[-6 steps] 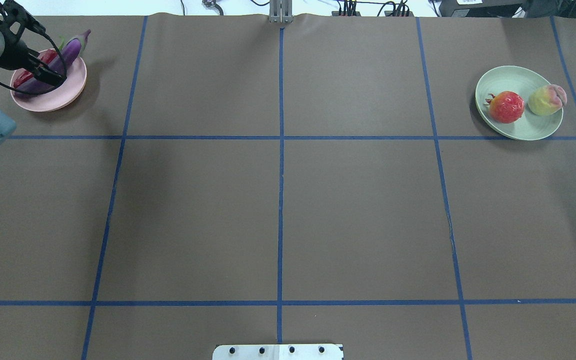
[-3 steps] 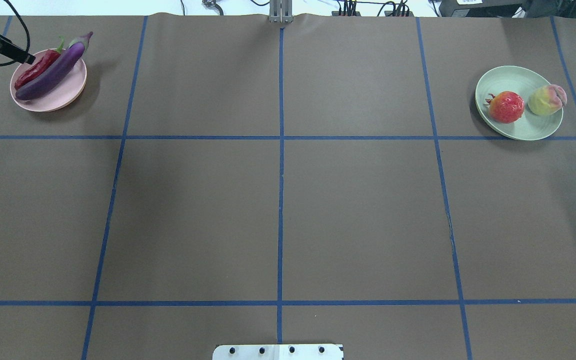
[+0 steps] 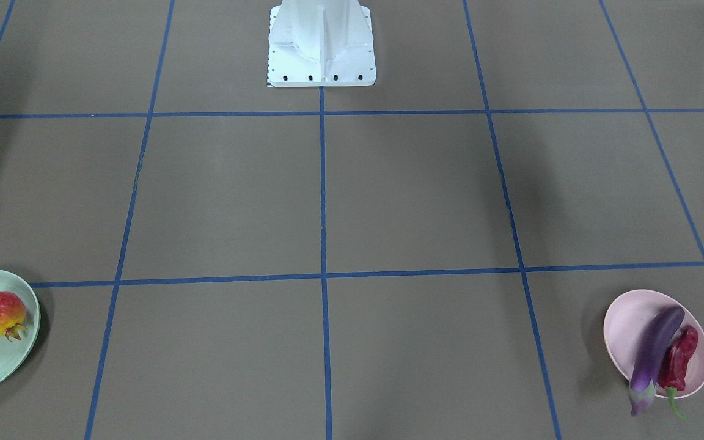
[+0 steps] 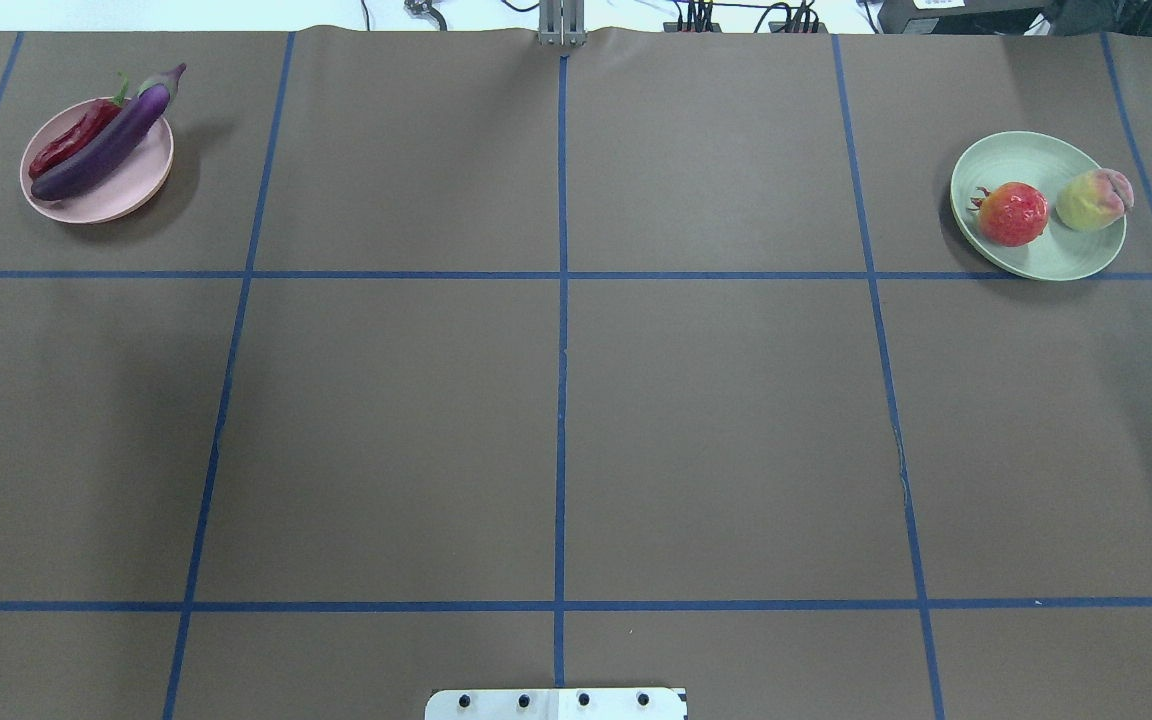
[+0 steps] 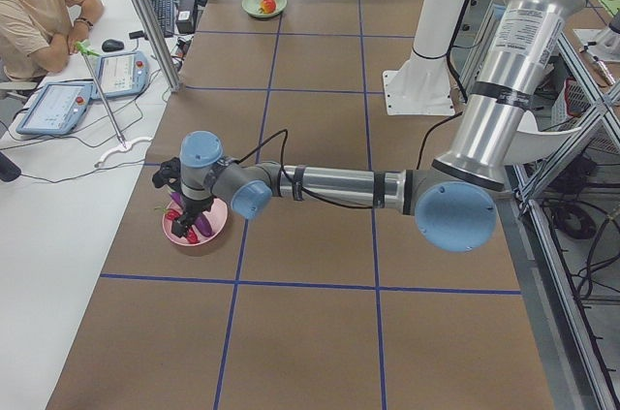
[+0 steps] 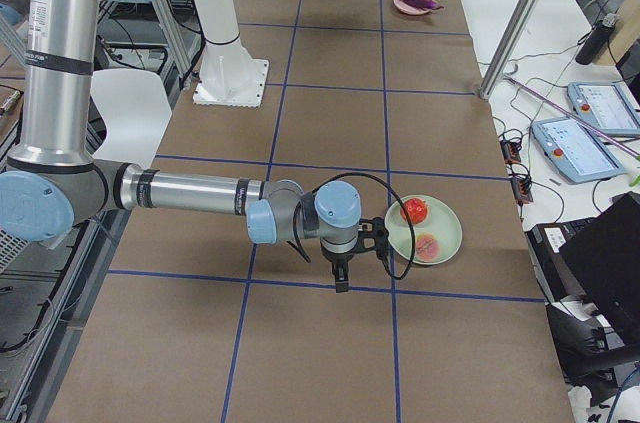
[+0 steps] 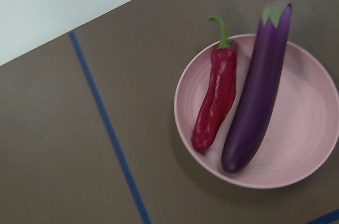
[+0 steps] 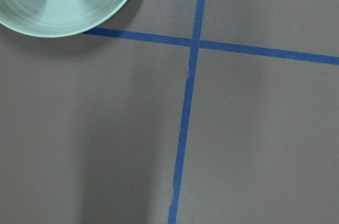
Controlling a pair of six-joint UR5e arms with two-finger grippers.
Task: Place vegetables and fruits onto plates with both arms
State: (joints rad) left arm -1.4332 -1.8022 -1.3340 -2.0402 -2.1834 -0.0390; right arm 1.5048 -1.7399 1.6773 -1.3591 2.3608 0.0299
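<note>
The purple eggplant (image 4: pixel 106 150) and the red chili (image 4: pixel 71 148) lie side by side in the pink plate (image 4: pixel 126 195); the left wrist view shows the same eggplant (image 7: pixel 257 97) and chili (image 7: pixel 216 102) from above. On the green plate (image 4: pixel 1036 160) rest the bumpy red-and-yellow ball (image 4: pixel 1013 213) and the peach (image 4: pixel 1091 200). My left gripper (image 5: pixel 190 216) hangs beside the pink plate (image 5: pixel 215 226). My right gripper (image 6: pixel 340 281) hovers beside the green plate (image 6: pixel 445 233), off its near-left edge. Only side views show the grippers, but both are open.
The white pedestal base (image 3: pixel 321 43) stands at the robot's side of the brown mat, which carries blue tape lines. A seated person (image 5: pixel 34 13), tablets and a metal pole (image 5: pixel 145 13) are beside the table's left end. A frame pole (image 6: pixel 520 18) stands by the right end.
My left arm has drawn back from above the pink plate and left the overhead view on its left side. The eggplant and chili now lie uncovered. The fruits have not moved.
</note>
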